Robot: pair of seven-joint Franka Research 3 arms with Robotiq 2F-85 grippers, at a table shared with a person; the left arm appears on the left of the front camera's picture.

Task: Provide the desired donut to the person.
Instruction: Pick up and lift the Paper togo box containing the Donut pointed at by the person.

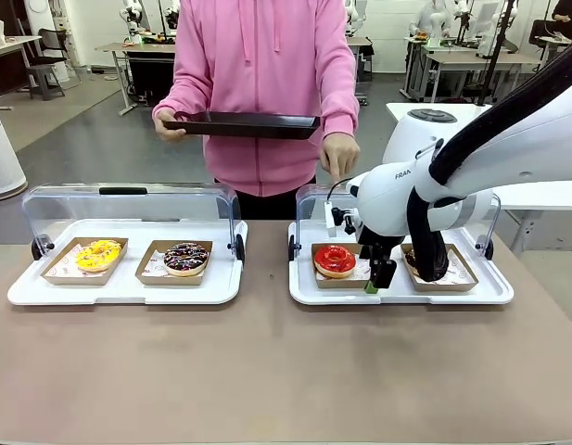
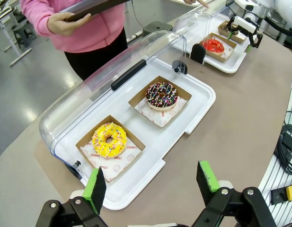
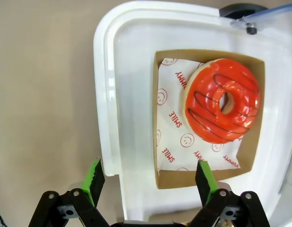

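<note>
Your right gripper hangs low over the near side of the right white tray. Its green fingers are spread wide apart. In the right wrist view, the right gripper has one green pad over the tray's rim and the other over the near edge of a brown box. The red donut with dark stripes lies in that box on smiley paper, just past the fingers and not touching them.

The person in the pink hoodie stands at the far side of the table. One hand holds a black tray. The other hand points a finger down, above the far side of the right white tray, near the red donut.

Your left gripper is spread wide too, up in the air short of the left white tray. On that tray the yellow donut and the chocolate sprinkle donut each sit in a box. Both trays' clear lids stand open.
</note>
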